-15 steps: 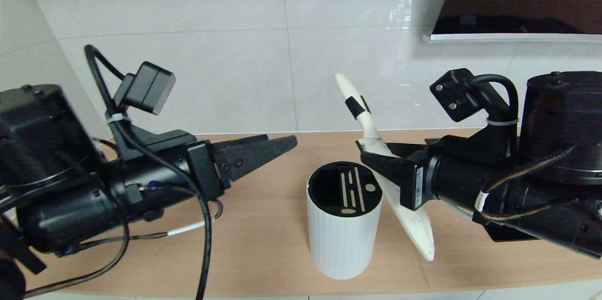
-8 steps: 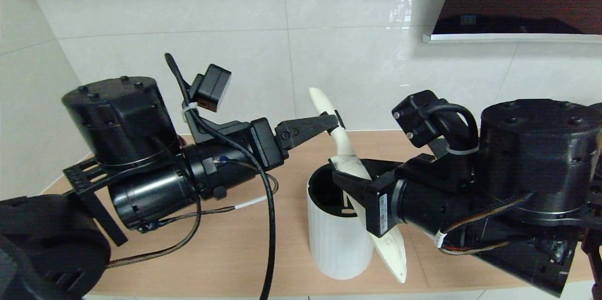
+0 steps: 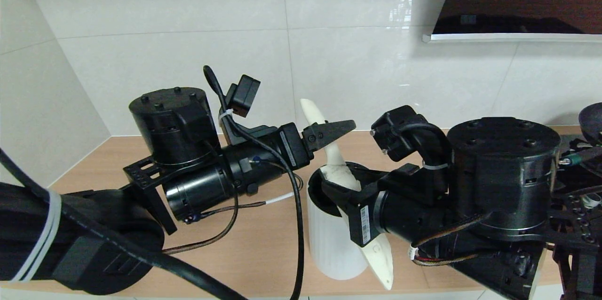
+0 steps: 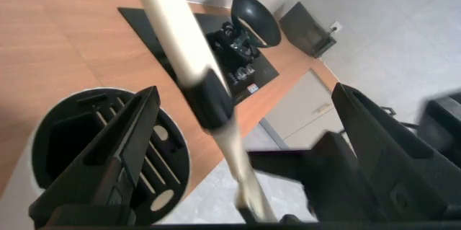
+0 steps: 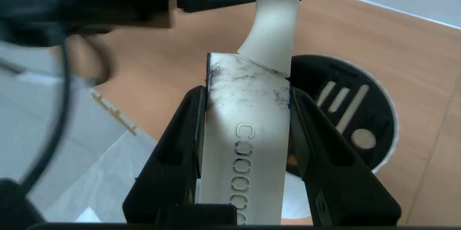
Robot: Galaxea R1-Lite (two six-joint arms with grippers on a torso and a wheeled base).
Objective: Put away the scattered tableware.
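One cream plastic spatula point(image 3: 314, 115), tilted over a white ribbed cylindrical holder point(image 3: 334, 248) on the pale wooden table point(image 3: 254, 253). Clamped by its broad, scuffed, embossed blade, flat between the black fingers of the right hand point(image 5: 248, 151); lower end outside the holder, by its wall, with the rounded handle slanting upward. Spread wide at the left hand point(image 4: 245, 93), wedge-shaped fingers either side of the handle near a black band point(image 4: 209, 100), apart from it. Fitted inside the holder's mouth with a black slotted insert point(image 5: 346, 107).
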